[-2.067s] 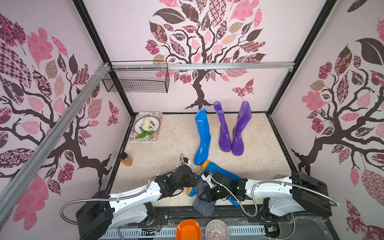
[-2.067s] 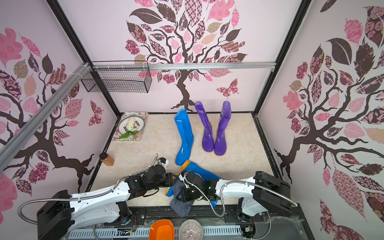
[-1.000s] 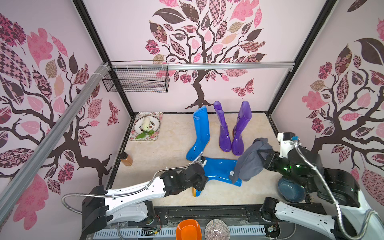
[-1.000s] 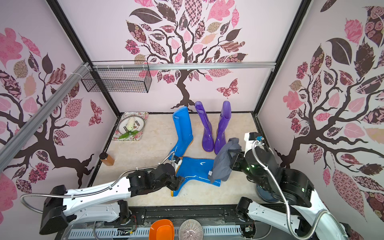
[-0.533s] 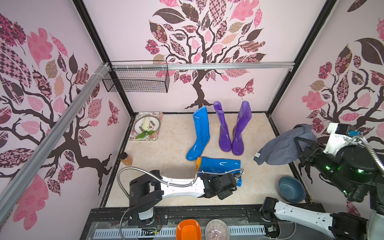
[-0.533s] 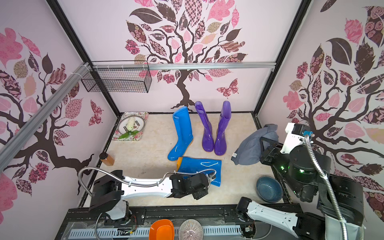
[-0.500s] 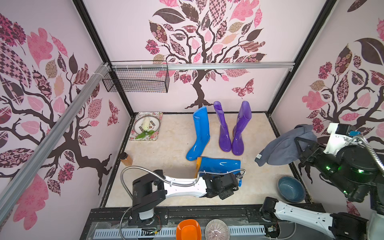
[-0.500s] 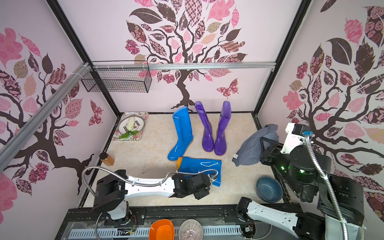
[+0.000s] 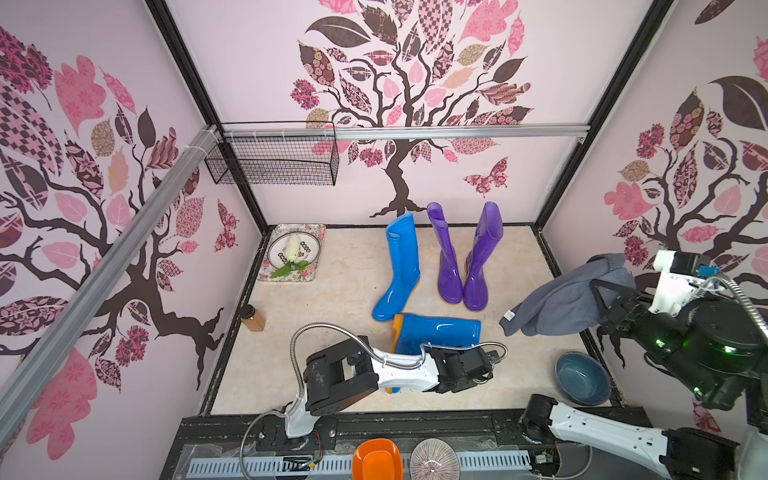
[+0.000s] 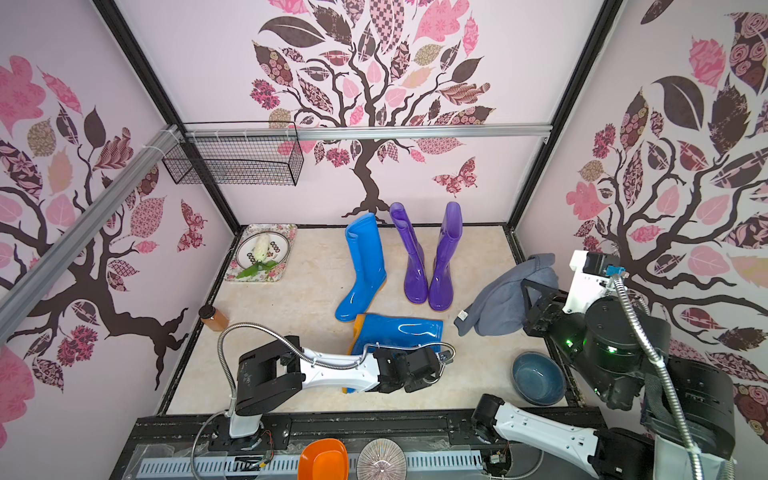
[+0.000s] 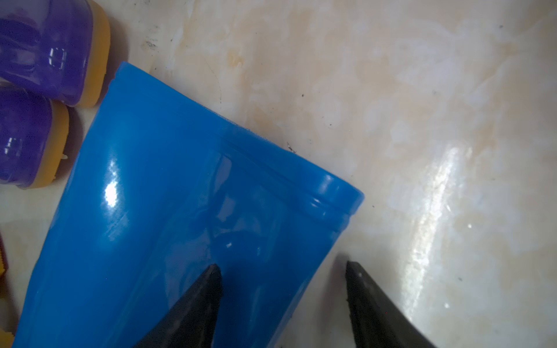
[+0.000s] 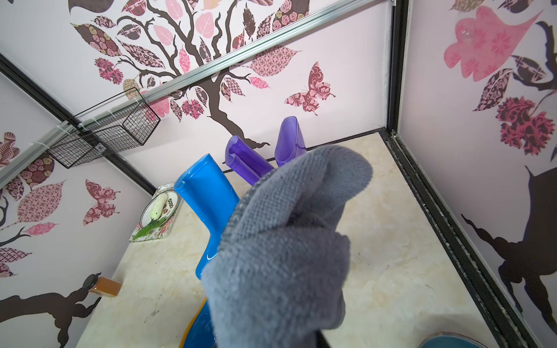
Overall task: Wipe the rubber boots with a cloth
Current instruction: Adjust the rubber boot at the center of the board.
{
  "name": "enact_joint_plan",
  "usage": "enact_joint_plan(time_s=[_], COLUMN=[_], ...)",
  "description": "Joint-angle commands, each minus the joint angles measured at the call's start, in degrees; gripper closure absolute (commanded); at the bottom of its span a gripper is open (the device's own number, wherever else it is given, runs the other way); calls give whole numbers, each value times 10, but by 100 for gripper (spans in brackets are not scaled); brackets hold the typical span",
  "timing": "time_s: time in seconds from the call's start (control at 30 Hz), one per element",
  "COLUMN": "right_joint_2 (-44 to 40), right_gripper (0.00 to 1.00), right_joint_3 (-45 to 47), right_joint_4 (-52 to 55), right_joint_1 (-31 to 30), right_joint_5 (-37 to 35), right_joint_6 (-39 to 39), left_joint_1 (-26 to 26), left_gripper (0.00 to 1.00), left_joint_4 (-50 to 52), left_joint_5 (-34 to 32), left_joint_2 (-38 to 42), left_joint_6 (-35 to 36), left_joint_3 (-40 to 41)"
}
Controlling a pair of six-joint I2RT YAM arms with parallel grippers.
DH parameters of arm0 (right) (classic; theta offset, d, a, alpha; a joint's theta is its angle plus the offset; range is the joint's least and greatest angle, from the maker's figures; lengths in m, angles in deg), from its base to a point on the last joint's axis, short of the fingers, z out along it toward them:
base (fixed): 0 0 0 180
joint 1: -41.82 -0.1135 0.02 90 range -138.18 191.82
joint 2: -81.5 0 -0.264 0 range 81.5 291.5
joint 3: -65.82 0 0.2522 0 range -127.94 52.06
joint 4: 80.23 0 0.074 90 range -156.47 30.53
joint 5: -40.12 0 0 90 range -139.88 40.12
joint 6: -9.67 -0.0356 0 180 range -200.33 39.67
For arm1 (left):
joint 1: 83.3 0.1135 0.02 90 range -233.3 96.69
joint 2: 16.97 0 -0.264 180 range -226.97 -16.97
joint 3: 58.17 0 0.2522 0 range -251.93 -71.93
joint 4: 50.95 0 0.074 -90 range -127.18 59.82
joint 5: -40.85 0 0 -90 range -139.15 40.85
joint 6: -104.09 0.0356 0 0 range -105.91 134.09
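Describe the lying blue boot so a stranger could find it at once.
Look at the tree on the back wall; three boots stand at its foot. Just in front of them is the blue boot. It alone lies on its side, while the others stand upright.

Cloth [image 9: 557,303] covers right gripper [image 9: 600,291] tips; left arm [image 9: 399,370] hides lying blue boot [image 9: 436,334] foot.

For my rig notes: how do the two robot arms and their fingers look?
Both arms have white links, black joints and a ribbed silver cable hose. The left arm ends in black pointed fingers; the right arm shows small green lights.
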Motion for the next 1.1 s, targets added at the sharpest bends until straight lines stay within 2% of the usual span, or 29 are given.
enact_joint_plan(time_s=[0.0, 0.2, 0.3, 0.43, 0.7, 0.83, 0.97, 1.07], right_joint_2=[-10, -20, -24, -32, -25, -22, -18, -25], right_gripper=[100, 100, 100, 100, 100, 100, 100, 100], right_joint_3=[7, 7, 0, -19, -57, -64, -43, -1], right_joint_4=[-11, -11, -5, 18, 28, 20, 16, -3], right_joint_1=[1, 1, 0, 1, 1, 1, 0, 1], right_joint_5=[3, 5, 4, -12, -13, 0, 11, 28], right_joint_6=[10, 8, 4, -4, 1, 5, 7, 11], left_joint_1=[13, 14, 5, -18, -25, -23, -18, 7], left_gripper=[45, 75, 87, 99, 100, 100, 100, 100], left_joint_4=[-1, 14, 46, 81, 157, 147, 52, -21], left_joint_5=[9, 20, 8, -10, -28, -114, -168, -174], left_joint_2=[-16, -3, 15, 80, 161, 191, 226, 252], left_joint_6=[7, 8, 7, -3, -69, -148, -200, -255], left_joint_3=[-27, -47, -67, -85, -169, -171, -70, 30])
